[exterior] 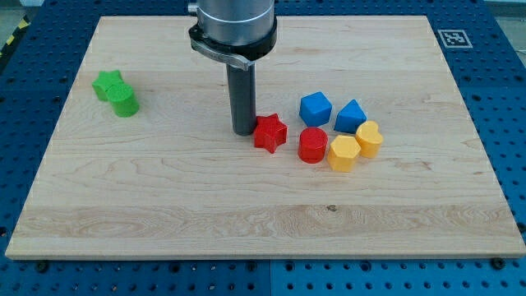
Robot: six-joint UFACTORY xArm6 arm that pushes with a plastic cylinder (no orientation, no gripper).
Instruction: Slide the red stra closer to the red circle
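Observation:
The red star lies near the middle of the wooden board. The red circle sits just to its right and slightly lower, with a narrow gap between them. My tip stands on the board right at the star's left side, touching or almost touching it. The dark rod rises from there to the arm's grey body at the view's top.
A blue block and a second blue block lie above the red circle. A yellow hexagon and a yellow heart lie to its right. A green star and green cylinder sit at the left.

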